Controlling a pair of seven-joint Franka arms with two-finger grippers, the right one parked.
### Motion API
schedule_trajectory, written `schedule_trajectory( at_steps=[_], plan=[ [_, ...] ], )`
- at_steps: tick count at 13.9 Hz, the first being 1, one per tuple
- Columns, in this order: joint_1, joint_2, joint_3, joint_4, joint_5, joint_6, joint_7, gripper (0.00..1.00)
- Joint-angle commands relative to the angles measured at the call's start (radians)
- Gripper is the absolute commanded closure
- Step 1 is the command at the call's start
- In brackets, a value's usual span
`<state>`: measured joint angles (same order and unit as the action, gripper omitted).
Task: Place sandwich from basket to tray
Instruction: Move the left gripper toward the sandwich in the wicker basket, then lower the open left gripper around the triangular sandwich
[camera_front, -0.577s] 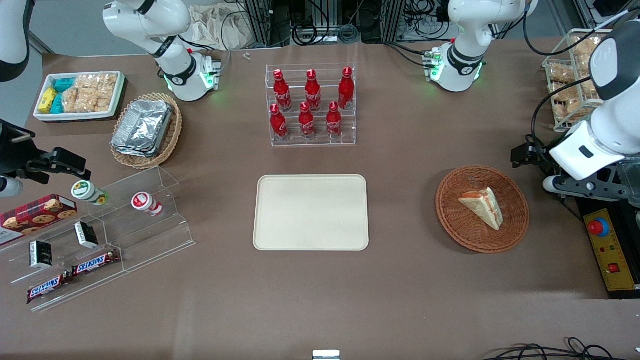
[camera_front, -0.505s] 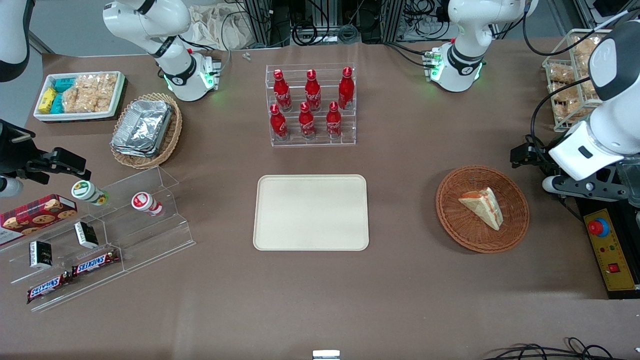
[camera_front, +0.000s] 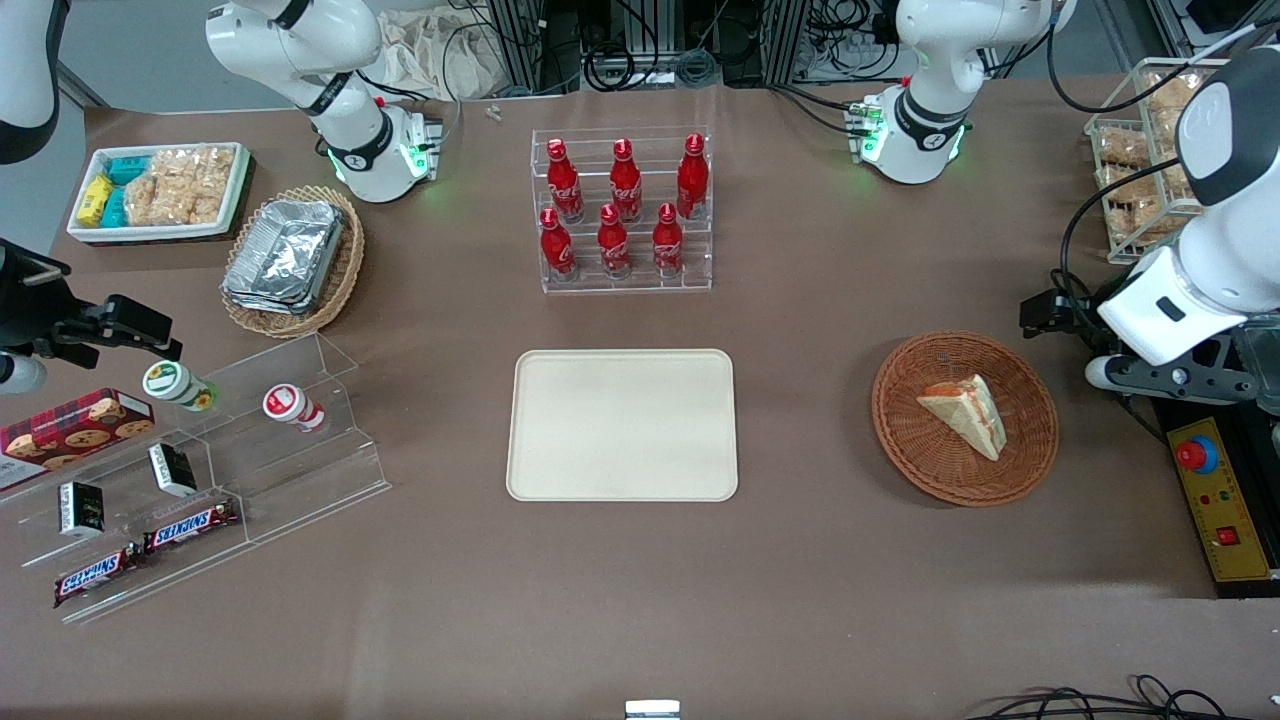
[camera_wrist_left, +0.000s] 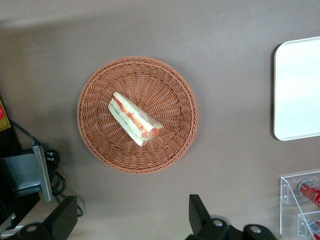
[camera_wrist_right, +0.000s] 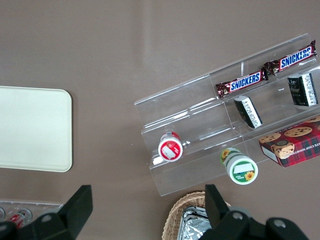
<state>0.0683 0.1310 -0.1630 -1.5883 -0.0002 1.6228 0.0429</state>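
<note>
One bare cream tray (camera_front: 622, 424) waits mid-table; toward the working arm's end sits the reddish wicker basket (camera_front: 965, 417), the sandwich wedge (camera_front: 964, 412) lying in it. The left gripper (camera_wrist_left: 132, 220) hovers beside the basket, fingers spread wide, empty. Risk: pinching soft bread too hard squashes it, or the light basket lifts along.

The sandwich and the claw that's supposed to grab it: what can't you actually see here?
- Sandwich: its underside, hidden against the basket in both views.
- Gripper: left wrist view's edge cuts its fingers; front view hides its fingertips under the arm.
- Tray: cut off in wrist view.
</note>
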Motion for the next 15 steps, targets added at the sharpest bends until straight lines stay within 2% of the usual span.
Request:
schedule_trajectory(
  at_steps=[1, 6, 9, 10, 12, 15],
  plan=[
    [-0.007, 0.016, 0.000, -0.028, 0.017, 0.015, -0.099, 0.00],
    [-0.001, 0.010, 0.002, -0.192, 0.016, 0.207, -0.282, 0.00],
    [0.004, 0.022, 0.005, -0.330, 0.017, 0.397, -0.403, 0.00],
    [0.004, 0.042, 0.005, -0.363, 0.017, 0.451, -0.508, 0.00],
    [0.002, 0.091, 0.007, -0.380, 0.022, 0.524, -0.645, 0.00],
    [0.004, 0.140, 0.008, -0.409, 0.065, 0.574, -0.739, 0.00]
  ],
)
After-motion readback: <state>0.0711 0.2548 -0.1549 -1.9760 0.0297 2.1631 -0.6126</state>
